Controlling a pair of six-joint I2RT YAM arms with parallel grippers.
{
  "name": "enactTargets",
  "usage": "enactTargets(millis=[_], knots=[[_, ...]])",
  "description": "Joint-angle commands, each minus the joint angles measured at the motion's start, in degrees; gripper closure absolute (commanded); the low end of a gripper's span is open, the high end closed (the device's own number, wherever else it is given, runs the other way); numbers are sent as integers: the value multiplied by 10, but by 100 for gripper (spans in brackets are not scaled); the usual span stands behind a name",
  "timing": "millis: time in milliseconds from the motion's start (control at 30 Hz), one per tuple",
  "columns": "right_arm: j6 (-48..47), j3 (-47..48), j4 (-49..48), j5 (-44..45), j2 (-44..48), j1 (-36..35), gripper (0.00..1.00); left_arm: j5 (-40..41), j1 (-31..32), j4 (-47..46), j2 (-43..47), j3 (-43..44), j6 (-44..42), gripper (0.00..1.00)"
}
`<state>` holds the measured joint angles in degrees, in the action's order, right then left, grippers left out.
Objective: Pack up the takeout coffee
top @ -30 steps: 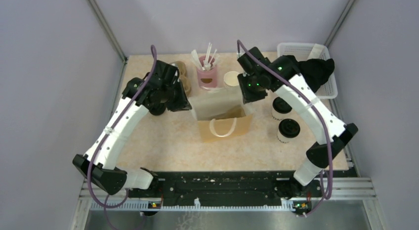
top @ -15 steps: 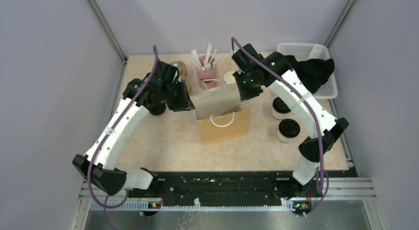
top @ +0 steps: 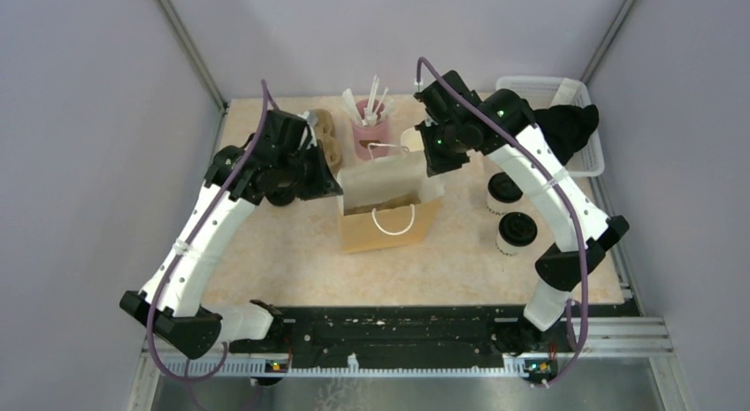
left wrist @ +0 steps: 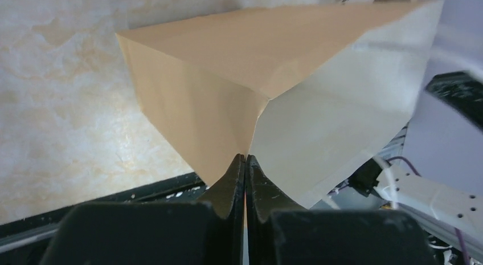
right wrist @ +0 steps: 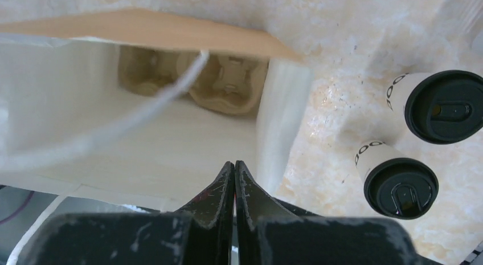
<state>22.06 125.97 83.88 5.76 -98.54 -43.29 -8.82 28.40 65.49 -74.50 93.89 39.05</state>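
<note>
Brown paper bag (top: 385, 212) pinched from two sides: left hand (left wrist: 245, 162) clamped on its side crease, right hand (right wrist: 234, 168) clamped on the back rim, mouth open, pulp carrier (right wrist: 225, 85) at the bottom. Far cup (top: 504, 192) and near cup (top: 516, 232) stand upright on the surface (top: 292, 252) just outboard of the right hand and toward its base, apart from the bag, well away from the left hand. Right arm looks like the picker; vertical axis suggests a side grasp, open gap bag-side, basket (top: 531, 79) beyond the far cup

left tool (left wrist: 245, 158) pinched closed | right tool (right wrist: 234, 164) pinched closed | arms extended
</note>
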Motion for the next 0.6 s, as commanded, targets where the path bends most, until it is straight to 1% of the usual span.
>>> enactTargets(millis=[0,67,133,200,233,300,333,467,500,567], knots=[[-5,45,8,21,-7,-3,93,-20,0,-18,26,-73,12,96],[-11,63,10,28,-5,-3,77,-34,-1,-26,40,-91,13,100],[-19,42,-7,32,21,-3,65,-48,-1,-50,61,-119,9,100],[-26,-28,-48,23,61,-4,56,-80,0,-94,86,-151,-8,100],[-29,-79,-90,11,90,-4,51,-84,3,-120,104,-174,-19,100],[-27,-182,-159,-4,148,-3,37,-79,3,-178,153,-222,-39,100],[-25,-225,-187,-11,172,-4,32,-72,3,-200,175,-238,-51,100],[-18,-335,-265,-23,250,-4,18,-62,3,-287,249,-315,-123,100],[-21,-354,-280,-28,259,-4,16,-61,3,-302,255,-330,-132,100],[-20,-362,-286,-25,254,-4,15,-60,3,-316,254,-340,-144,100]])
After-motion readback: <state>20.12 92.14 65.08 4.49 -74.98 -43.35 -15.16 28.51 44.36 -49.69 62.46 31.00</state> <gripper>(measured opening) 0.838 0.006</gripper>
